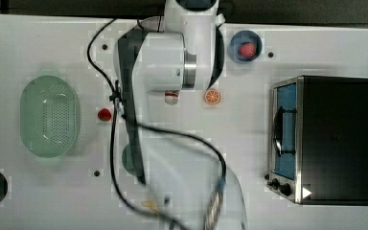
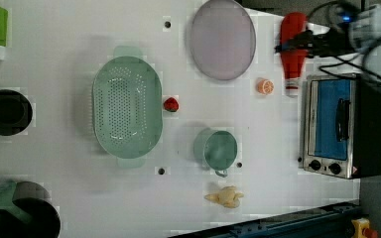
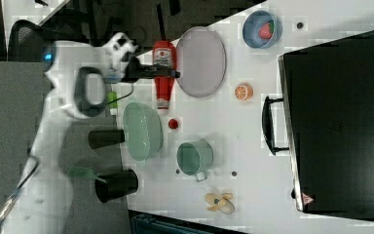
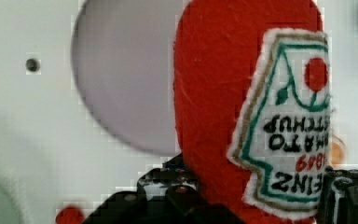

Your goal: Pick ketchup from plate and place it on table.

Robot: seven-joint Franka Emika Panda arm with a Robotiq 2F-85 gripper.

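The end effector (image 2: 297, 42) grips the ketchup (image 2: 292, 49) by its body, apparently lifted clear, at about three o'clock of the plate (image 2: 222, 39) in the left view. Lowered carelessly onto the bench (image 2: 268, 148), it could strike the orange slice (image 2: 265, 86) or topple on release.

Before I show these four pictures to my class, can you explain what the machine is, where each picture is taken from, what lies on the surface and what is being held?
It is one white robot arm with a claw. Three cameras look at the white table from off the arm; a fourth sits on the wrist. The claw grips a slim red ketchup bottle with a white cap, lifted beside the flat mauve-grey plate, which lies bare. Also there: a pale-green perforated basket, a green mug, an orange slice, a small red fruit and a toaster oven.
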